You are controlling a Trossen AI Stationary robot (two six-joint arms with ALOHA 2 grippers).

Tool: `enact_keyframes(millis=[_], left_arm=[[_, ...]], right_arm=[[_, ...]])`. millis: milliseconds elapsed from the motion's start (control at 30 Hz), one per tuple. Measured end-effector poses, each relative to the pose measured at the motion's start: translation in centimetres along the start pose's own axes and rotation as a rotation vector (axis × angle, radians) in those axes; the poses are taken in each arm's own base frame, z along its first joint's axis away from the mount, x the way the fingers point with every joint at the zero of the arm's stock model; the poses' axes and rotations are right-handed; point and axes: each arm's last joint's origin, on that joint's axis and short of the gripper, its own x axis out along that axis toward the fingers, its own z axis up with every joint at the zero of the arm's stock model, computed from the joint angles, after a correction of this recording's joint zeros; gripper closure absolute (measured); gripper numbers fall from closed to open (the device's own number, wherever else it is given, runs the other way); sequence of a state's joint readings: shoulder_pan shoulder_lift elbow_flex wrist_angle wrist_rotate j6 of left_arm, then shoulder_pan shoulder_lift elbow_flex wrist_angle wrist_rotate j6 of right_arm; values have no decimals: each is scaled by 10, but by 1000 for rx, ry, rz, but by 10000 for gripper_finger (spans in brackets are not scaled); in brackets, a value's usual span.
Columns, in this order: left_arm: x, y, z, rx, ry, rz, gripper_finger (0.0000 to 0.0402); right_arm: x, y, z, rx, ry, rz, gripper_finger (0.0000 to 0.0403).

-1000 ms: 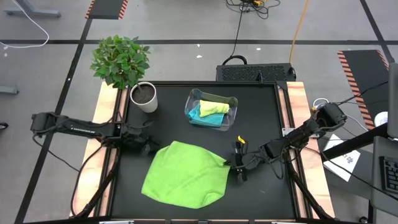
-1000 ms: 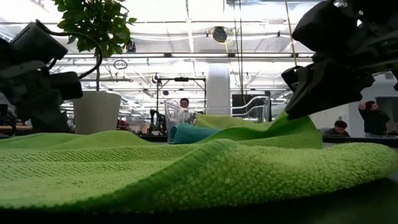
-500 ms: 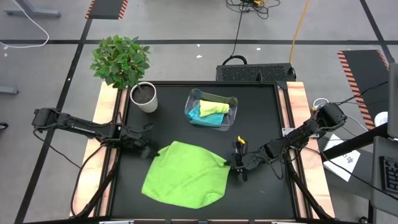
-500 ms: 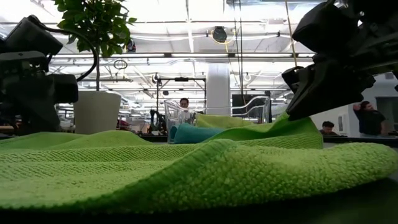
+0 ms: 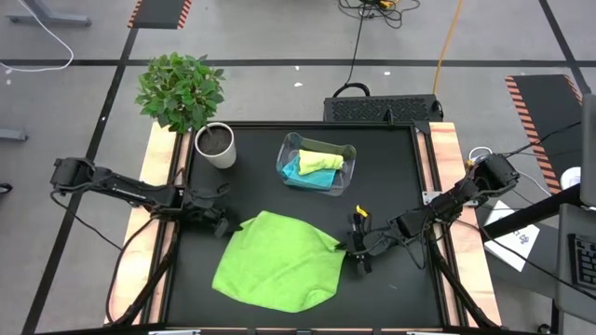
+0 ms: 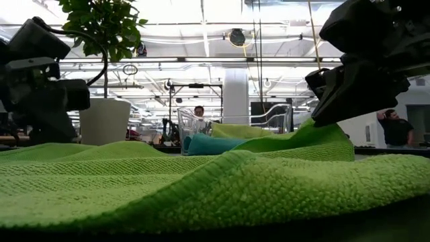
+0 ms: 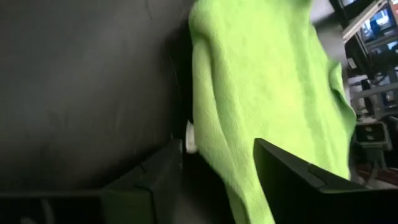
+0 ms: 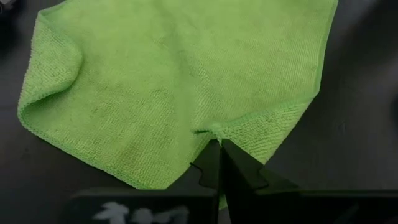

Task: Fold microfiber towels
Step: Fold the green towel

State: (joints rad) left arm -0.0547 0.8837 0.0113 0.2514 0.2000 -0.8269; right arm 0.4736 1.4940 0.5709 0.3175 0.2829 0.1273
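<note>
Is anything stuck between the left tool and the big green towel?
No. The left tool is open right at the bright green towel's edge, with only bare black table around it. The right tool pinches the opposite corner.

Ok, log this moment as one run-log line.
right gripper: shut on bright green microfiber towel corner | left gripper: open at opposite edge | towel: spread, unfolded

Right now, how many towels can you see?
3. A bright green towel lies spread on the table, its right corner pinched by the right gripper. A yellow-green towel and a blue towel sit in the bin; more could be hidden beneath.
</note>
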Motion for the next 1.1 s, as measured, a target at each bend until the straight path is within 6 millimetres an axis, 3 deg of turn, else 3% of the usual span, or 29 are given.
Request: enact_keyframes(millis=[167,367,433,533,767,1100], left_arm=[[7,-6,8,110,-84,-54,254],[13,-21,22,296,-179,-115,379],[15,-26,25,339,-178,-125,391],[19,-33,27,374,-159,-99,391],[22,-24,20,173,53,67,388],[23,-48,37,248,54,30,246]], right_arm=[[0,-1,1,-17,-14,-1,403],[1,-2,1,-32,-12,-7,403],[1,-2,1,-37,-12,-6,403],[1,-2,1,-34,-11,-6,403],[0,-2,0,-25,3,-6,403],[0,-2,-1,-11,13,-7,403]])
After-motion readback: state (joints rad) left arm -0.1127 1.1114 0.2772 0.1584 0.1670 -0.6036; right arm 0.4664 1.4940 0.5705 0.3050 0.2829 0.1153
